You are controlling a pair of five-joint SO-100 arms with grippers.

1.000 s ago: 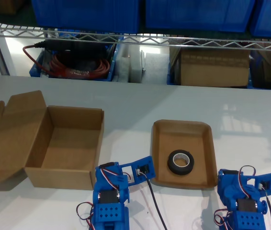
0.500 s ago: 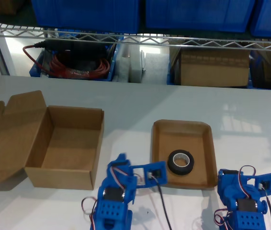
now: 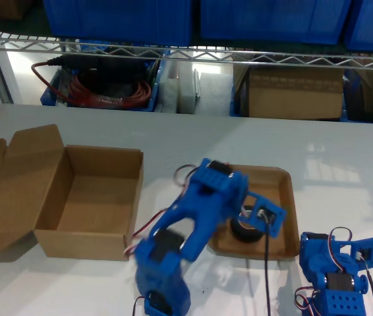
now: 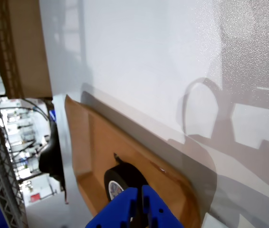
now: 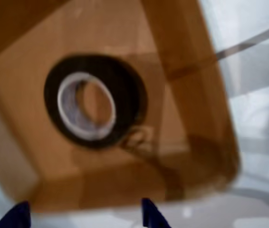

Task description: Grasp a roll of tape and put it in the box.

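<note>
The small black ring of tape with a pale whitish core (image 3: 242, 231) lies flat in the shallow brown cardboard tray with rounded corners (image 3: 285, 197), towards the tray's near end in the exterior view. My second gripper (image 5: 84, 216) hangs straight above it on the raised blue arm (image 3: 203, 210), which leans over the tray from the exterior view's lower middle and hides part of the roll. In the second wrist view the roll (image 5: 125, 102) sits below the two blue jaw tips, which stand well apart and hold nothing; that picture is somewhat blurred. My first gripper (image 4: 139, 209) sits folded low at the exterior view's lower right (image 3: 338, 270), off the tray's corner, its jaws pressed together with nothing between them; past them its camera sees the roll (image 4: 120, 178) in the tray (image 4: 91, 142). The deep rectangular brown cardboard box (image 3: 84, 245) stands on the white surface (image 3: 344, 151) at the exterior view's left, beside the tray but apart from it, its hinged lid flap (image 3: 15, 184) thrown open outward.
</note>
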